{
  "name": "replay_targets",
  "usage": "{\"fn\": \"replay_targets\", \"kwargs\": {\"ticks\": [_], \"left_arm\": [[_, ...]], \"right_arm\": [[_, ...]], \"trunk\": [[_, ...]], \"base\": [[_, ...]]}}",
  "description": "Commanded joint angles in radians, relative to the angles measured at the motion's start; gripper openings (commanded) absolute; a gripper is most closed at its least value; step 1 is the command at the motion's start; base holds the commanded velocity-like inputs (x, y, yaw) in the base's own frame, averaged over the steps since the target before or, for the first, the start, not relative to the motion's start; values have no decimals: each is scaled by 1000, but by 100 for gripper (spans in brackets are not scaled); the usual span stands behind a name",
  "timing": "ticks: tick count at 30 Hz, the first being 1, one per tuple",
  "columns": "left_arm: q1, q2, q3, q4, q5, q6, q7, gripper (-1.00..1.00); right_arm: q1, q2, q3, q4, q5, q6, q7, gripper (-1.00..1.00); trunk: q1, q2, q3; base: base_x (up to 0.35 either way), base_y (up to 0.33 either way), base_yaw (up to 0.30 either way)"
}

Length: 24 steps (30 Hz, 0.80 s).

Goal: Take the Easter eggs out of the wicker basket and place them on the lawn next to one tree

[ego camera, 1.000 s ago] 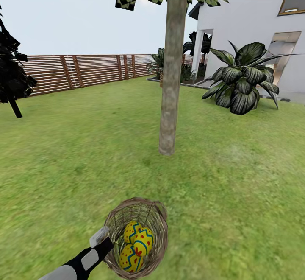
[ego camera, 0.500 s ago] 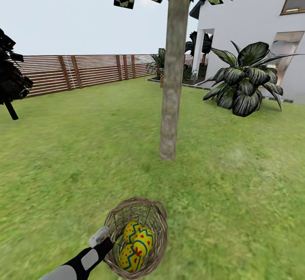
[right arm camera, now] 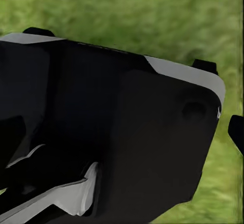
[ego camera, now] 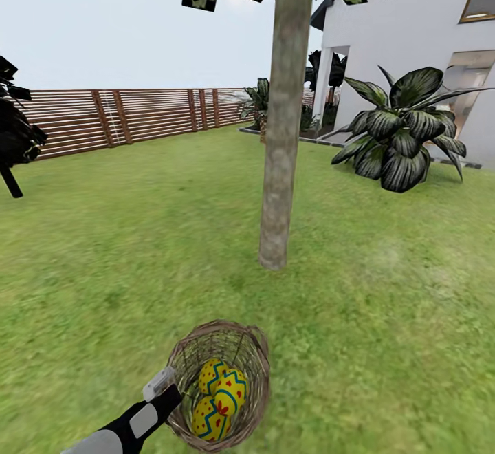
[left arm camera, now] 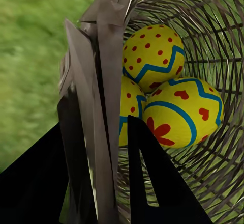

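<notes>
So the wicker basket (ego camera: pixel 218 385) is held over the lawn (ego camera: pixel 103 268) right in front of the tree (ego camera: pixel 278 165), all three Easter eggs (ego camera: pixel 216 395) inside it. Fence (ego camera: pixel 124 117) runs along the back left, house (ego camera: pixel 412 48) back right, big leafy plant (ego camera: pixel 402 137) before it.

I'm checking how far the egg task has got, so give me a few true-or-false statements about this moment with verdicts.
1. All three Easter eggs lie inside the wicker basket. True.
2. The left gripper has its jaws on the basket's rim. True: the left wrist view shows the woven wall between them.
3. An egg already lies on the lawn by the tree. False: the grass at the trunk's foot holds no egg.
4. The basket stands on grey paving. False: it is over grass, held by the gripper.
5. The striped broad-leaved plant grows by the white house. True.
</notes>
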Motion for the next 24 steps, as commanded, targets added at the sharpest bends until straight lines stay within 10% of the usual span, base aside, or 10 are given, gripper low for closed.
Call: {"fn": "replay_targets", "kwargs": {"ticks": [1, 13, 24], "left_arm": [[0, 0, 2, -2, 12, 3, -3, -100], [0, -7, -1, -2, 12, 3, -3, -100], [0, -8, -2, -1, 12, 3, -3, -100]], "right_arm": [[-1, 2, -8, 2, 8, 0, -31, 100], [-1, 9, -6, 7, 19, -66, -332, 100], [-1, 2, -8, 4, 11, -86, -348, 100]], "trunk": [[1, -2, -2], [1, -2, -2], [1, -2, -2]], "base": [[341, 0, 0], [341, 0, 0], [341, 0, 0]]}}
